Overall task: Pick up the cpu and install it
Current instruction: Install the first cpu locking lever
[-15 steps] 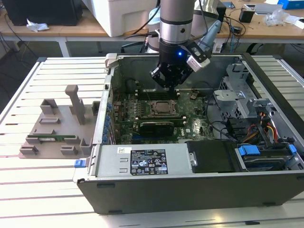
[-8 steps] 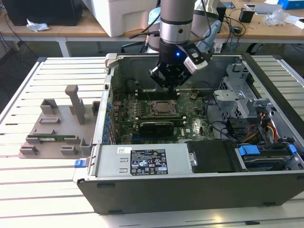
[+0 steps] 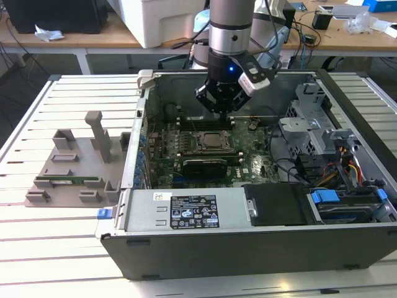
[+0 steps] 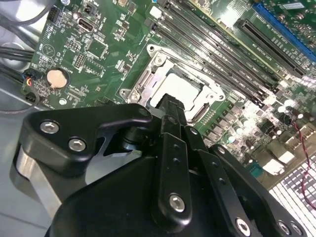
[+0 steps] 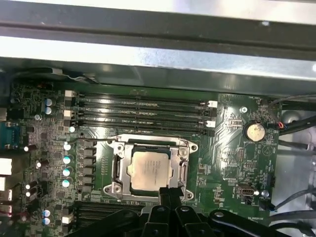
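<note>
The cpu (image 5: 151,169) is seen seated flat in the motherboard socket (image 5: 116,168) inside the open computer case (image 3: 260,248), its silvery top exposed in both wrist views. The gripper (image 5: 168,193) is held just above the socket's edge, fingers drawn together and gripping nothing. Four memory slots (image 5: 143,112) are seen beside the socket, and a coin battery (image 5: 255,131) nearby on the green board.

Above socket (image 5: 150,168): open, only the claw (image 3: 223,110) hung there.
Beside socket: memory slots (image 5: 143,112) lay low; case wall (image 3: 144,118) and drive cage (image 3: 310,124) rose farther off.
</note>
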Controlling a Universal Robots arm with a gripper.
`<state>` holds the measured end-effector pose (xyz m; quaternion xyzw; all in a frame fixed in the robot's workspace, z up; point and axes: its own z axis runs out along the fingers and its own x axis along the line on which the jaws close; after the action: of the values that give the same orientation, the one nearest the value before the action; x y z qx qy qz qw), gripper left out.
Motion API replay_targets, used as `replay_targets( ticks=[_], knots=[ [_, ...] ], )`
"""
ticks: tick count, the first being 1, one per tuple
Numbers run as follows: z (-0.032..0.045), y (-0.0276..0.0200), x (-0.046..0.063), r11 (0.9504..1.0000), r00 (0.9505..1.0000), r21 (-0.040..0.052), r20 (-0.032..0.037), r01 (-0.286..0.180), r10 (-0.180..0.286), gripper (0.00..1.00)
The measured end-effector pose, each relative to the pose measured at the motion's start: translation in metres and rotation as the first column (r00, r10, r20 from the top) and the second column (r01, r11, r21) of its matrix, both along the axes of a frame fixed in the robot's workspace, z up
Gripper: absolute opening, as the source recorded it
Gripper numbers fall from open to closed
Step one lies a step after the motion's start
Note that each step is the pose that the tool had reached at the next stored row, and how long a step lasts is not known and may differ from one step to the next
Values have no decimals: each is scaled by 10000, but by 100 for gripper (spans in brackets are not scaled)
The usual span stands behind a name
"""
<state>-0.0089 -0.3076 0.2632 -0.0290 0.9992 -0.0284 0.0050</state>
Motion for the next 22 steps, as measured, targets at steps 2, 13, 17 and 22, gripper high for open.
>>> replay_targets(
  ticks=[2, 13, 17, 22],
  knots=[
    [37, 0, 0, 10000, 10000, 0, 0, 0, 0, 11],
    [219, 0, 0, 10000, 10000, 0, 0, -1, 1, 11],
    [318, 0, 0, 10000, 10000, 2, 1, 0, 0, 11],
    [319, 0, -48, 10000, 10000, -1, -1, -1, 1, 11]
  ],
)
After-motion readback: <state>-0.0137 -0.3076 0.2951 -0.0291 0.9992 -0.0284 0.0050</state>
